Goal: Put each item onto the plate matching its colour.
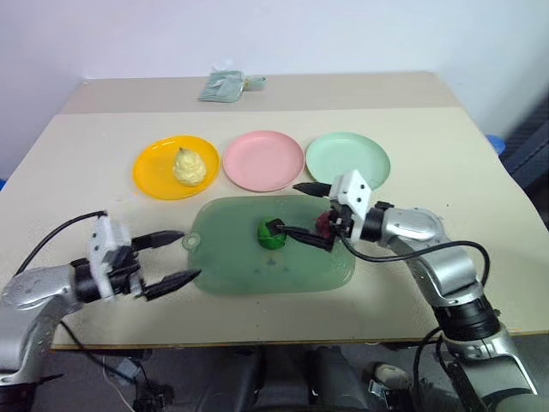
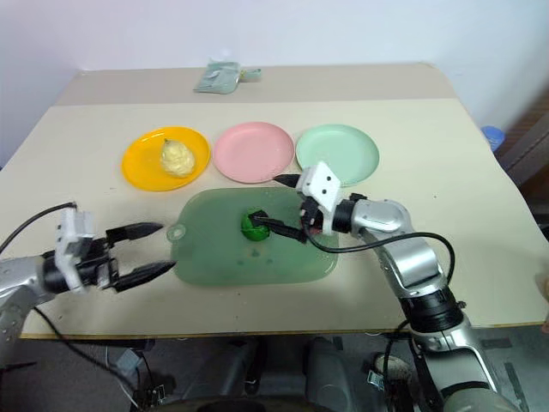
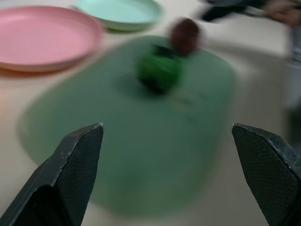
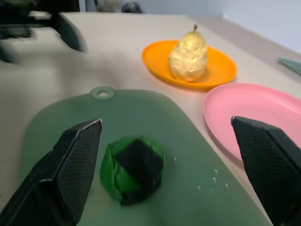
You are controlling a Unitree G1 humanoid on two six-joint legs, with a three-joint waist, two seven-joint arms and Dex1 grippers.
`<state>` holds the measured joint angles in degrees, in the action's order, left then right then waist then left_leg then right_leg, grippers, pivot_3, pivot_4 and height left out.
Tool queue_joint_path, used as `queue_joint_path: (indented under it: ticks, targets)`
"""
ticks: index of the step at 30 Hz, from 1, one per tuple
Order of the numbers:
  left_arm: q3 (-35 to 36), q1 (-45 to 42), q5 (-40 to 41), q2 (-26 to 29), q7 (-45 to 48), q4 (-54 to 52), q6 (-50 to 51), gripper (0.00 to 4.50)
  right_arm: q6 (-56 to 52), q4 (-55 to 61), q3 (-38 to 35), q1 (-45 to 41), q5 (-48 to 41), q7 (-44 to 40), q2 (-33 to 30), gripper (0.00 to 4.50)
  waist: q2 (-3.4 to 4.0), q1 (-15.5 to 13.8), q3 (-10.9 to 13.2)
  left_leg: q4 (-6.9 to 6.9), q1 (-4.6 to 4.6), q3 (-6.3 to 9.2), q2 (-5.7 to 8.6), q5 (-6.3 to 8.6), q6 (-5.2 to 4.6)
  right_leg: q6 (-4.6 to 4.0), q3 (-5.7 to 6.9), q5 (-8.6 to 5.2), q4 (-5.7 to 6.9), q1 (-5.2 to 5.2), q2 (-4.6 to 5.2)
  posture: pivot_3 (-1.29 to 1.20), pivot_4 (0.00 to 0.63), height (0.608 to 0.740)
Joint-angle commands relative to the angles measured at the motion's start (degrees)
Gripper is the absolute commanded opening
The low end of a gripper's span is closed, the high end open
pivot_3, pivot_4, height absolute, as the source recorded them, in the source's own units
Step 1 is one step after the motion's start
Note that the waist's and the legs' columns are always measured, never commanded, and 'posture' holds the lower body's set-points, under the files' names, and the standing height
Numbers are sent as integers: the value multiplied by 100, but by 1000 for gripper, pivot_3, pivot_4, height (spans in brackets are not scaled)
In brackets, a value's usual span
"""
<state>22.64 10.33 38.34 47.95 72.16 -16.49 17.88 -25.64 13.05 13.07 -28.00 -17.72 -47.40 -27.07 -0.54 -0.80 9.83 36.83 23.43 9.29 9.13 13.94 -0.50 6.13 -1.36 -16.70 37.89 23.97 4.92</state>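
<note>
You've got the pale yellow pear-shaped toy (image 1: 190, 166) sitting on the round yellow plastic plate (image 1: 153, 172), far left. The green ball with a dark patch (image 1: 273, 233) sits mid-board on the translucent green board (image 1: 232, 262), the maroon ball near its right end. The right gripper (image 1: 314, 214), jaws wide, hovers over the board's right side; the left gripper (image 1: 174, 257), also wide, is off its left edge over bare table (image 1: 429, 154).

A pale beige counter (image 1: 429, 146) stands against a plain white wall (image 1: 257, 34). A seam runs across its far part, setting off a slightly darker strip. A folded greenish cloth (image 1: 225, 87) lies near the far edge. Something blue (image 1: 495, 142) shows beyond the counter's right side.
</note>
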Motion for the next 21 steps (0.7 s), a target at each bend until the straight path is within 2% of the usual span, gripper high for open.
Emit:
queue_joint_path:
  ticks: [1, 7, 17, 19, 21]
  targets:
    - [314, 194, 58, 157, 473, 11, -306, 4437, -343, 29, 237, -247, 125, 89, 136, 4500, 0, -6, 0, 0, 0, 0, 1, 1, -1, 0, 0, 0, -1, 1, 1, 0, 150, 740]
    - [429, 439, 91, 62, 406, -273, -383, 4437, -1030, -147, 600, -506, 343, 192, 248, 4500, 0, 12, 0, -9, 0, -2, 0, 4, -6, -2, -1, 2, -2, 9, 2, 0, 150, 740]
    - [549, 698, 189, -43, 126, -701, -340, 4437, -1176, -593, 741, -532, 490, 104, 341, 4500, -1, 20, 0, -18, 0, -5, 0, 2, -3, -2, -3, 2, -2, 11, 2, 0, 150, 740]
    - [527, 706, 200, -62, 55, -758, -325, 4500, -1115, -716, 726, -534, 528, 126, 406, 3973, 0, 23, 0, -18, 0, -5, 0, 2, -3, -2, -3, 3, -2, 11, 2, 0, 150, 740]
    - [508, 719, 201, -96, -27, -809, -313, 4500, -1096, -775, 689, -539, 549, 137, 465, 3175, 0, 24, 0, -18, 0, -5, 0, 2, -2, -2, -4, 3, -2, 11, 2, 0, 150, 740]
